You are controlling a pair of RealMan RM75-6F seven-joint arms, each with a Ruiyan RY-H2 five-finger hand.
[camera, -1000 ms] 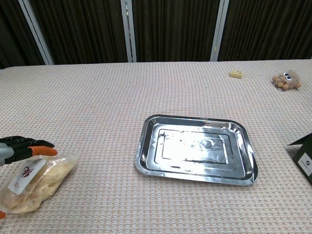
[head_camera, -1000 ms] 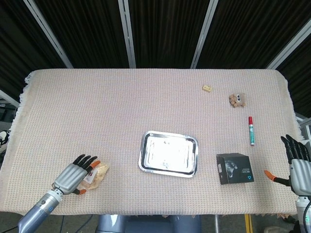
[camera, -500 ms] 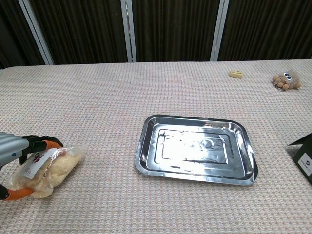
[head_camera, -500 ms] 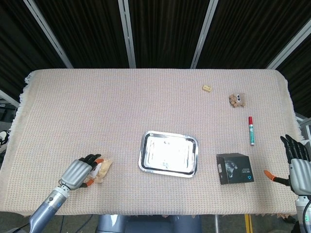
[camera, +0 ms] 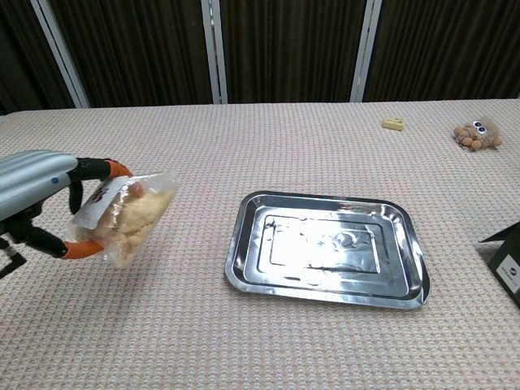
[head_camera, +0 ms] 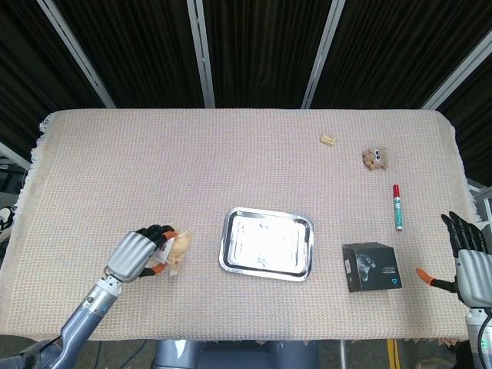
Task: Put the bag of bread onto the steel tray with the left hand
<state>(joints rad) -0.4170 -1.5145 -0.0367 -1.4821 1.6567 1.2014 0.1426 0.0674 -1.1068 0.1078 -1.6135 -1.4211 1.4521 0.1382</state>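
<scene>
My left hand (head_camera: 139, 253) (camera: 45, 195) grips the clear bag of bread (head_camera: 177, 249) (camera: 128, 216) and holds it lifted off the cloth, left of the steel tray (head_camera: 268, 264) (camera: 325, 291). The bag hangs from the fingers toward the tray, a short gap away from its left rim. The tray holds nothing. At the table's right front edge my right hand (head_camera: 468, 260) shows in the head view only, fingers spread, holding nothing.
A black box (head_camera: 371, 266) (camera: 508, 260) sits right of the tray. Further back on the right lie a red marker (head_camera: 397, 205), a small net bag of brown egg-like balls and a little yellow block (head_camera: 328, 140) (camera: 394, 123). A woven cloth covers the table.
My left hand closed around the bag of bread, raised it off the cloth and carried it right, toward the tray. The right hand stayed put.
</scene>
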